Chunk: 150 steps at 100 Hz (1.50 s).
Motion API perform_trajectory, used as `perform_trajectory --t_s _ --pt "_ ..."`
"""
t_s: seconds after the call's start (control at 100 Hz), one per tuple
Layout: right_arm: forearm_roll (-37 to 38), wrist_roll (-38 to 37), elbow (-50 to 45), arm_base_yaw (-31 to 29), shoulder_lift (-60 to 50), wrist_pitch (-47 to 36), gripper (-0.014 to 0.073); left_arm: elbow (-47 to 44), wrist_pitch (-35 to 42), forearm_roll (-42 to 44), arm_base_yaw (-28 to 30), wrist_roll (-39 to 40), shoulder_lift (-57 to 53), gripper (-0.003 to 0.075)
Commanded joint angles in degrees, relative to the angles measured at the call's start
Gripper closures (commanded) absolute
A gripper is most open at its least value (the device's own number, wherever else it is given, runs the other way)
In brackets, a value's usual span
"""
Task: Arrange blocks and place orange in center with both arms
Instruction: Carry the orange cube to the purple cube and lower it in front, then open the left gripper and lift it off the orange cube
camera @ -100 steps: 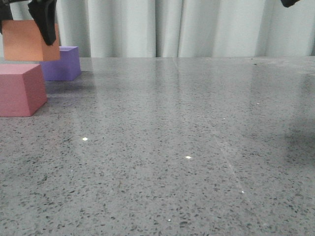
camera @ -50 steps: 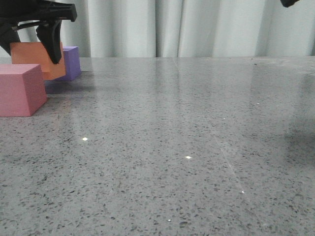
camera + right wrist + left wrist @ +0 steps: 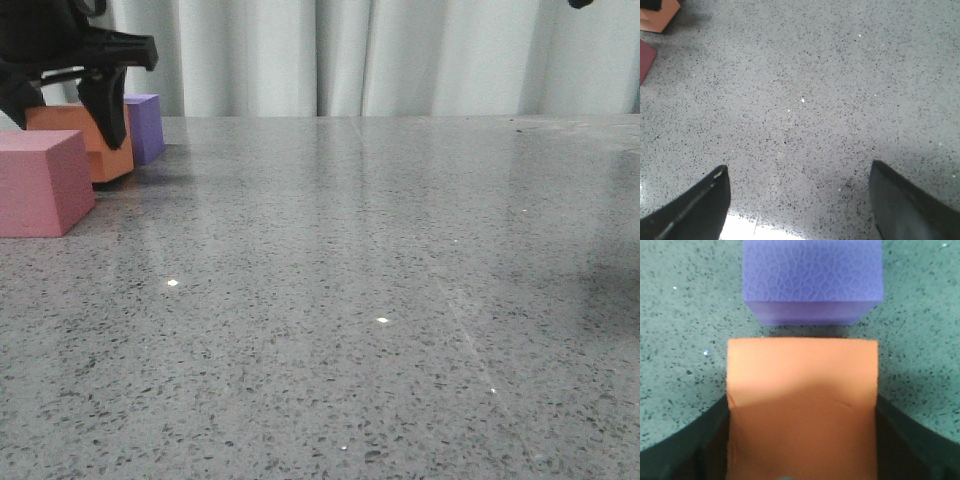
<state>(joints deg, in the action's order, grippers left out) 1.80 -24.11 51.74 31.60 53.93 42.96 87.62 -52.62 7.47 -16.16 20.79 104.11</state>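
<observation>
The jaws of the left gripper [image 3: 800, 450] are pressing flat against both sides of the orange cube [image 3: 801, 405], clamping it between two black angular fingers [image 3: 700, 440], while the right gripper [image 3: 797, 200] is hanging over bare tabletop with its jaws spread wide and nothing between them. The orange cube is showing a matte, finely pebbled foam face with square edges and a faint crease across it, the nearer half lying in the gripper's shadow. In the front view it is sitting low at the far left of the table, its underside looking level with the surface, though contact cannot be confirmed. It is standing just behind the pink cube [image 3: 40, 182] and just in front of the purple cube [image 3: 145, 127], so it is occupying the middle of the row of three. The purple cube is showing a cell-like foam texture in the left wrist view and is sitting close to the orange one with a narrow gap between them. The pink cube is matte and blocky, with a corner of it showing in the right wrist view. Compared with a second ago, the orange cube is lower: it was hanging well above the table and is now down between its neighbours. The table [image 3: 380, 300] is grey speckled stone with a dull sheen, and pale pleated curtains [image 3: 400, 55] are hanging behind it.
</observation>
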Motion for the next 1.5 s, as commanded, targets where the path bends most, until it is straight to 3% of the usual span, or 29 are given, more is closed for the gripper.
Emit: perform_trajectory --t_s 0.0,0.2,0.43,0.51,1.06,1.25,1.49 --pt "0.3 0.5 1.4 -0.1 -0.9 -3.8 0.0025 1.3 2.2 0.5 0.2 0.5 -2.0 0.0514" --pt "0.3 0.5 1.4 -0.1 -0.9 -4.0 0.0025 1.4 2.3 0.7 0.2 0.5 -2.1 0.0475" --pt "0.3 0.5 1.4 -0.1 -0.9 -4.0 0.0025 1.5 2.4 0.7 0.2 0.5 -2.1 0.0179" --pt "0.3 0.5 1.4 -0.1 -0.9 -4.0 0.0025 1.5 2.4 0.7 0.2 0.5 -2.1 0.0142" --pt "0.3 0.5 1.4 -0.1 -0.9 -3.9 0.0025 1.6 5.0 0.3 0.1 0.5 -12.0 0.0146" --pt "1.7 0.5 1.4 -0.1 -1.0 -4.4 0.0025 -0.5 9.4 0.0 0.1 0.5 -19.2 0.0208" --pt "5.9 0.5 0.4 -0.1 -3.8 -6.5 0.0032 -14.8 22.8 0.0 0.1 0.2 -32.9 0.0325"
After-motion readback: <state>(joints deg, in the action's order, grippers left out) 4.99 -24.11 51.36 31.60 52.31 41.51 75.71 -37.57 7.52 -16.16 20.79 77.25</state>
